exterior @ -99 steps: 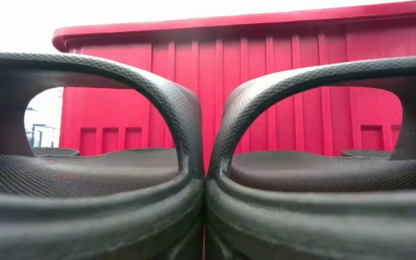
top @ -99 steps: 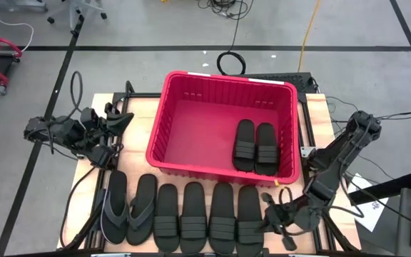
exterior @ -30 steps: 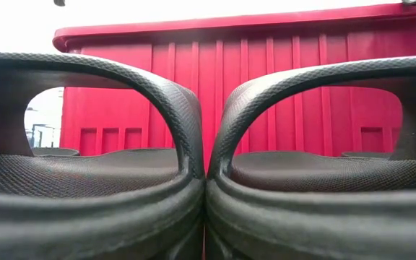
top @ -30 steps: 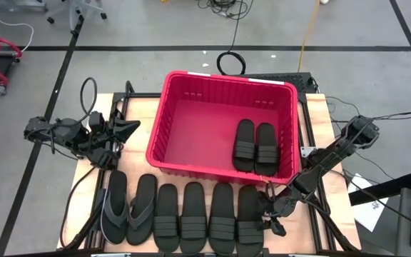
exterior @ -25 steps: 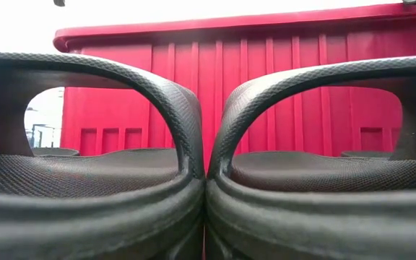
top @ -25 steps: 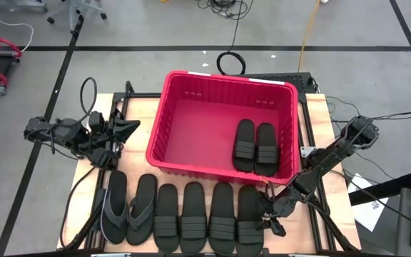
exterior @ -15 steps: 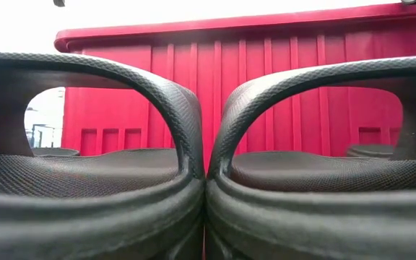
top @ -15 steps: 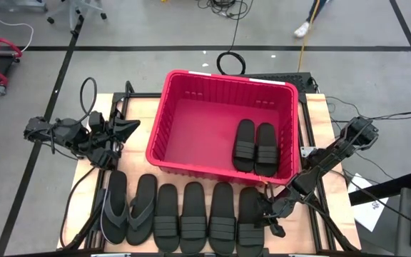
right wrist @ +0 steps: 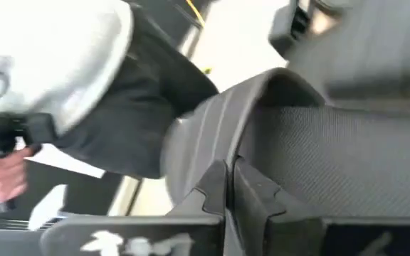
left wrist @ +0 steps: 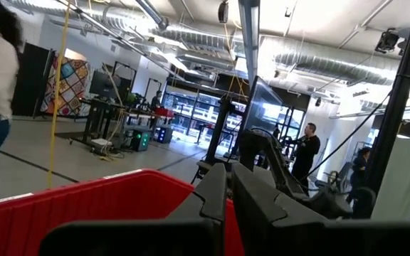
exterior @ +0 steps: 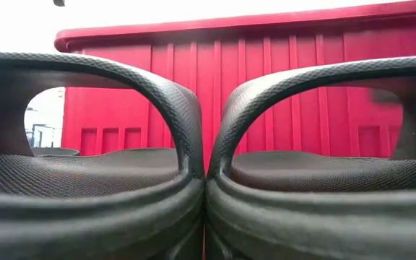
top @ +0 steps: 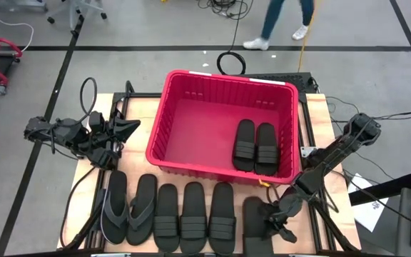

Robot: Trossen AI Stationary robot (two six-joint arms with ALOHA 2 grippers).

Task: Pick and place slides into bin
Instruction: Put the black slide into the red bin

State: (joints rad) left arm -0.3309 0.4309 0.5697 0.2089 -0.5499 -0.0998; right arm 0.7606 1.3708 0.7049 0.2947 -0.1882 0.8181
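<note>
The red bin (top: 223, 77) stands mid-table with two black slides (top: 255, 146) lying flat inside at its right. A row of slides (top: 191, 218) lies along the near edge, two thong flip-flops (top: 127, 208) at its left end. My right gripper (top: 271, 220) is shut on the rightmost slide (top: 253, 227), which sits apart from the row. In the low view two slides (exterior: 208, 180) lie side by side in front of the bin wall (exterior: 266, 87). My left gripper (top: 125, 126) waits shut at the table's left, off the bin's left wall. My right gripper (right wrist: 230, 186) pinches the rightmost slide at its right-hand side (top: 262, 221), about midway along, coming from the table's right and slanting down. Beyond the fingers show the ribbed strap (right wrist: 212, 135) and the textured footbed (right wrist: 326, 156); the fingers hide the contact itself. The slide is raised and tilted.
A black cable loop (top: 230, 63) lies on the floor beyond the bin. A person (top: 284, 18) walks past the table's far side. Another person (right wrist: 55, 78) in a light top shows in the right wrist view. Bare wood (top: 138, 114) lies between my left gripper and the bin.
My right gripper has come down, closed on the rightmost slide and tipped up. The slide has left its flat place in the row, shifting toward the table's right and near edges with its right side raised. A person has walked into view beyond the table.
</note>
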